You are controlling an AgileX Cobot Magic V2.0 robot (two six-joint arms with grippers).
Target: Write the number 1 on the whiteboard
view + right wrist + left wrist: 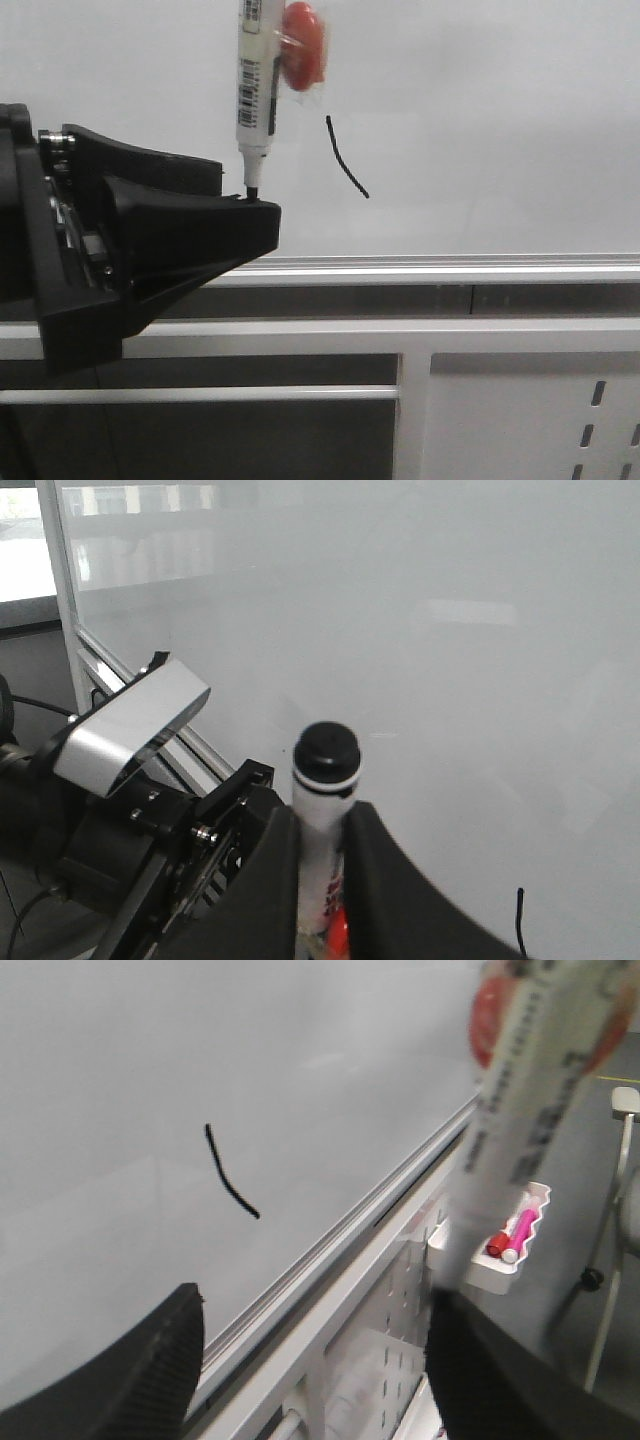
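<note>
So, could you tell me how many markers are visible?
3: one marker gripped by the right gripper near the whiteboard; red marker and pink marker in the tray. Others may be hidden.

Front view: faces whiteboard [480, 80] head-on, close, level with its bottom rail [450, 268].
Left wrist view: very close, oblique along whiteboard, rail running diagonally.
Right wrist view: close, looks past marker [325, 810] at whiteboard.
Shared: all three show black stroke [346, 160], whiteboard; front and left wrist share rail.
</note>
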